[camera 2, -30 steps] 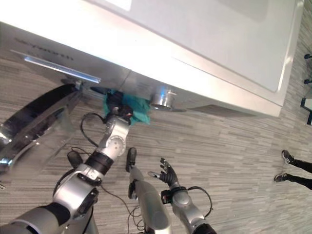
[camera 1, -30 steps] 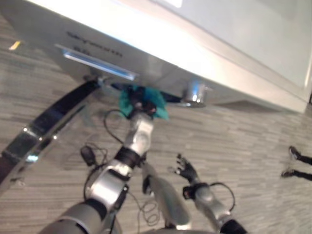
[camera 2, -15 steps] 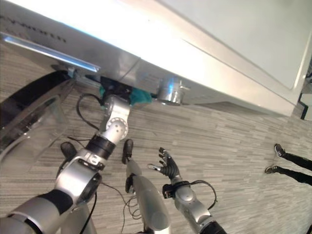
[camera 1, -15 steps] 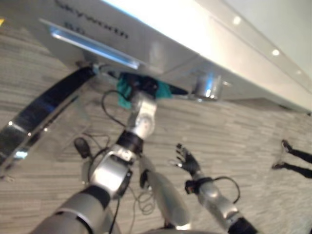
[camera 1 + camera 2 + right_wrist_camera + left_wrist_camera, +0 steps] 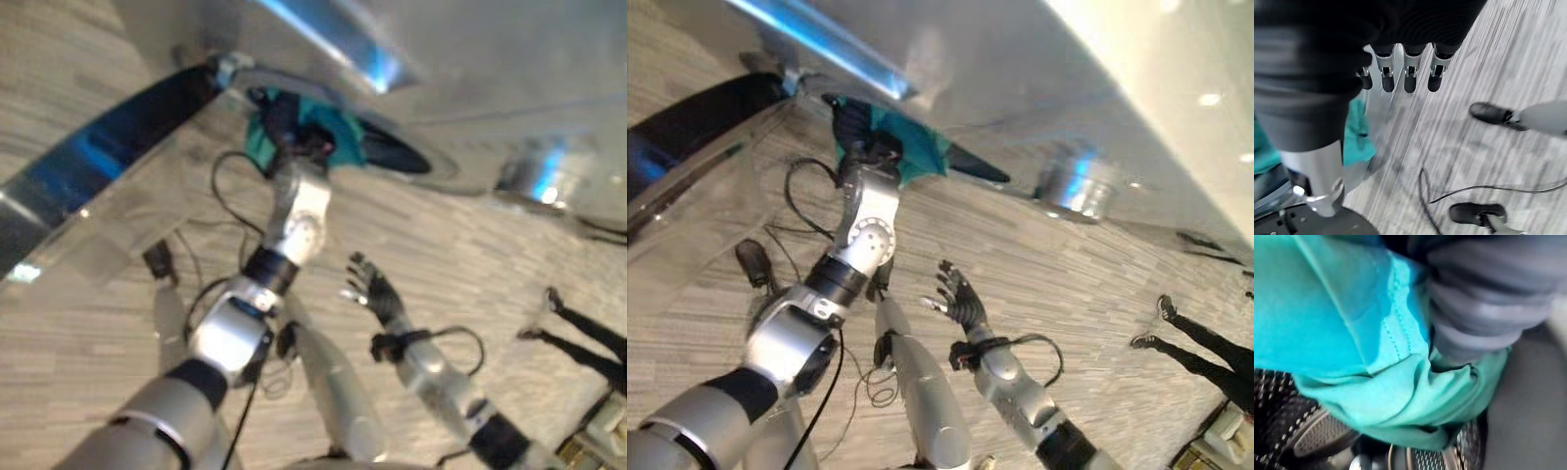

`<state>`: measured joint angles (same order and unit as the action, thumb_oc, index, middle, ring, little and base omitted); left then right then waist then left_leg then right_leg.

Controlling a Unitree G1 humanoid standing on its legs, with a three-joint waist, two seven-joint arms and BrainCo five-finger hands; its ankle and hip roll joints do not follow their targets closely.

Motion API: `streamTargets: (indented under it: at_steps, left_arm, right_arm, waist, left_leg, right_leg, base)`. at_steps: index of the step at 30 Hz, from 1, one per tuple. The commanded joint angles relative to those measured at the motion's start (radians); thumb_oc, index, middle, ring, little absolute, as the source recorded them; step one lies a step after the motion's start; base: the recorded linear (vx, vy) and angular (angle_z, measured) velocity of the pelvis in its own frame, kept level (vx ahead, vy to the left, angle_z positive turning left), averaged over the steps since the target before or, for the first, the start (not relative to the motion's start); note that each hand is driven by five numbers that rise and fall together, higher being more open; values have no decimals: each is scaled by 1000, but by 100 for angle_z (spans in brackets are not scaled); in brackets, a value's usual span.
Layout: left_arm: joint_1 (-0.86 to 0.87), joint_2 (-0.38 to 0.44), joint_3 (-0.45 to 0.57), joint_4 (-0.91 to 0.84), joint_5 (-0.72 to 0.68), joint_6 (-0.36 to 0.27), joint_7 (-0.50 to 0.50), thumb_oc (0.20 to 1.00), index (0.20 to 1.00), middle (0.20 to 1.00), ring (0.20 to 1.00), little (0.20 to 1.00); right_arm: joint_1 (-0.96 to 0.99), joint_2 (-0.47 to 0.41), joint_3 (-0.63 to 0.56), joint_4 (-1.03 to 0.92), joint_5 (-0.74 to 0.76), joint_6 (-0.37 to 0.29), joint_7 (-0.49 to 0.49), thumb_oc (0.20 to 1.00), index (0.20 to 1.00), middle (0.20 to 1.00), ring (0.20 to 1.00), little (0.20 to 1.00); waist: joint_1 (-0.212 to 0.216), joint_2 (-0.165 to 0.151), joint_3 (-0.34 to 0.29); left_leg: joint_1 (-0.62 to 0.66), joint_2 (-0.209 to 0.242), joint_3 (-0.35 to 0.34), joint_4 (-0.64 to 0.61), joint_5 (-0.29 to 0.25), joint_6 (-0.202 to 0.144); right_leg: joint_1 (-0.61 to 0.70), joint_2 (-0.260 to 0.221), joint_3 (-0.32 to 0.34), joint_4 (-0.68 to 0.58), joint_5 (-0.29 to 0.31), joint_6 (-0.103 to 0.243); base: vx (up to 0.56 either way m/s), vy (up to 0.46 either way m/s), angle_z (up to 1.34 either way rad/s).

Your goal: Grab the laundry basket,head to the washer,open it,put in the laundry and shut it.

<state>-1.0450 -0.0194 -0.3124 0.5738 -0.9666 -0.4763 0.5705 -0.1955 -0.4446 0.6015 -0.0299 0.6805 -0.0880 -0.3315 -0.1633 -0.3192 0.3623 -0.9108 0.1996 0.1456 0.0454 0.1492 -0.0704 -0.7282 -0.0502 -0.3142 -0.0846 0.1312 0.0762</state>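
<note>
The washer door (image 5: pixel 88 186) hangs open at left; the left hand (image 5: pixel 284 122) grips a teal cloth (image 5: pixel 333 137) at the drum mouth (image 5: pixel 392 157), loading under way; next it must push deeper and let go; the right hand (image 5: pixel 372 292) idles, fingers spread.

Teal cloth (image 5: pixel 1376 377), plain, with matching teal stitching along a seam; bunched in left hand (image 5: pixel 284 122), whose cover is dark and ribbed.
Washer (image 5: pixel 1019 98) beyond that hand: silver-white body, pale blue sheen along a front strip.
Door (image 5: pixel 88 186) beside left arm: dark glossy rim, clear centre.
Drum (image 5: pixel 1312 440) past the cloth: dark metal, dotted with fine perforations.
Floor (image 5: pixel 470 264) under right hand (image 5: pixel 958 302): grey wood-grain planks in streaks.
Right hand: silver fingers, dark tips.
Shoes (image 5: pixel 1491 113) beyond its fingers: black.
</note>
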Motion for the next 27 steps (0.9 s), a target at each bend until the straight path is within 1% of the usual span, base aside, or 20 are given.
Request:
streamTargets:
  at_steps: [1, 2, 3, 4, 5, 6, 7, 8, 11, 12, 18, 20, 22, 23, 24, 27]
  left_arm:
    - [-63, -52, -38, -10, -9, -44, 11, 200, 200, 200, 200, 200]
    - [-67, -57, -47, -5, -17, -42, 10, 200, 200, 200, 200, 200]
    - [-82, -63, -54, 2, -30, -40, 8, 200, 200, 200, 200, 200]
    - [-91, -64, -54, 10, -36, -37, 9, 200, 200, 200, 200, 200]
    - [-95, -64, -53, 12, -38, -37, 7, 200, 200, 200, 200, 200]
    - [-97, -59, -42, 7, -38, -45, 7, 200, 200, 200, 200, 200]
    - [-138, -44, -29, 16, -31, -54, 16, 200, 200, 200, 200, 200]
    - [-169, -33, -22, 30, -34, -57, 17, 200, 200, 200, 200, 200]
    - [-204, -11, -4, 50, -37, -56, 20, 200, 200, 200, 200, 200]
    - [-230, 1, 9, 71, -43, -56, 22, 200, 200, 200, 200, 200]
    - [-270, -9, 18, 83, -64, -67, 27, 200, 200, 200, 200, 200]
    - [-297, -21, 11, 91, -63, -67, 31, 200, 200, 200, 200, 200]
    - [-306, -28, 13, 97, -62, -68, 33, 200, 200, 200, 200, 200]
    - [-323, -33, 8, 113, -57, -63, 36, 200, 200, 200, 200, 200]
    - [-325, -33, 9, 114, -57, -63, 36, 200, 200, 200, 200, 200]
    - [-378, -25, 3, 139, -59, -51, 31, 200, 200, 200, 200, 200]
  right_arm:
    - [-24, -23, -43, -92, 66, -51, -50, 1000, 1000, 1000, 1000, 1000]
    - [-51, -26, -40, -101, 71, -56, -60, 1000, 1000, 1000, 1000, 1000]
    - [-93, -25, -35, -113, 85, -65, -87, 1000, 1000, 1000, 1000, 1000]
    - [-115, -21, -34, -117, 94, -68, -101, 1000, 1000, 1000, 1000, 1000]
    - [-118, -22, -34, -117, 94, -68, -102, 1000, 1000, 1000, 1000, 1000]
    - [-80, -21, -36, -104, 88, -83, -84, 1000, 1000, 1000, 1000, 1000]
    - [-63, -34, -50, -101, 72, -64, -67, 1000, 1000, 1000, 1000, 1000]
    - [-62, -47, -56, -96, 68, -60, -59, 1000, 1000, 1000, 1000, 1000]
    - [-60, -65, -71, -108, 66, -63, -50, 1000, 1000, 1000, 1000, 1000]
    - [-56, -81, -75, -123, 70, -66, -50, 1000, 1000, 1000, 1000, 1000]
    - [-55, -112, -81, -145, 65, -59, -47, 1000, 1000, 1000, 1000, 1000]
    - [-58, -120, -82, -154, 58, -58, -49, 1000, 1000, 1000, 1000, 1000]
    - [-61, -124, -82, -159, 55, -58, -50, 1000, 1000, 1000, 1000, 1000]
    - [-64, -124, -78, -154, 54, -57, -46, 1000, 1000, 1000, 1000, 1000]
    - [-65, -124, -78, -153, 54, -57, -46, 1000, 1000, 1000, 1000, 1000]
    - [-27, -127, -82, -146, 77, -61, -29, 1000, 1000, 1000, 1000, 1000]
  waist:
    - [1, -34, 34]
    - [6, -25, 34]
    - [13, -6, 34]
    - [19, 3, 32]
    - [17, 5, 31]
    - [14, 14, 31]
    - [3, 19, 24]
    - [-3, 26, 17]
    - [-8, 38, 9]
    - [-12, 48, 0]
    - [-20, 61, -13]
    - [-33, 60, -23]
    - [-36, 60, -26]
    - [-47, 60, -32]
    - [-47, 60, -31]
    - [-68, 53, -39]
  left_leg:
    - [28, -35, -54, 118, -200, 44]
    - [21, -35, -60, 125, -203, 44]
    - [3, -35, -63, 135, -207, 43]
    - [-3, -33, -63, 139, -208, 43]
    - [-8, -33, -64, 142, -209, 43]
    - [-15, -30, -63, 148, -211, 44]
    - [-32, -28, -62, 161, -217, 46]
    - [-49, -28, -66, 172, -222, 48]
    - [-70, -28, -72, 181, -228, 52]
    - [-79, -28, -74, 178, -227, 53]
    - [-87, -31, -69, 159, -224, 53]
    - [-86, -30, -66, 151, -222, 51]
    - [-86, -30, -64, 147, -220, 50]
    - [-79, -26, -60, 141, -219, 49]
    - [-79, -26, -59, 140, -218, 48]
    - [-73, -20, -53, 138, -221, 46]
  right_leg:
    - [8, 26, -16, 108, -121, 25]
    - [-8, 24, -16, 127, -131, 25]
    - [-43, 19, -18, 164, -146, 26]
    - [-57, 17, -19, 177, -154, 27]
    - [-62, 16, -20, 181, -156, 26]
    - [-79, 10, -19, 202, -164, 29]
    - [-109, 5, -19, 233, -170, 32]
    - [-130, 0, -23, 251, -176, 33]
    - [-160, -8, -23, 276, -188, 31]
    - [-176, -13, -23, 284, -191, 31]
    - [-202, -15, -24, 286, -195, 30]
    - [-204, -12, -24, 279, -192, 29]
    - [-205, -10, -22, 277, -191, 29]
    - [-206, -6, -18, 275, -188, 28]
    - [-206, -6, -17, 274, -188, 28]
    - [-206, 0, -15, 272, -187, 28]
  base:
    - [7, -39, 6]
    - [11, -5, 9]
    - [14, -8, 8]
    - [9, 5, 5]
    - [0, 0, 0]
    - [-18, 66, 2]
    - [-20, 72, 0]
    - [-14, 47, -1]
    - [4, 16, -5]
    - [7, -4, -3]
    - [3, -4, 1]
    - [0, 0, 0]
    - [0, 0, 0]
    - [0, 0, 0]
    - [0, 0, 0]
    - [0, 0, 0]
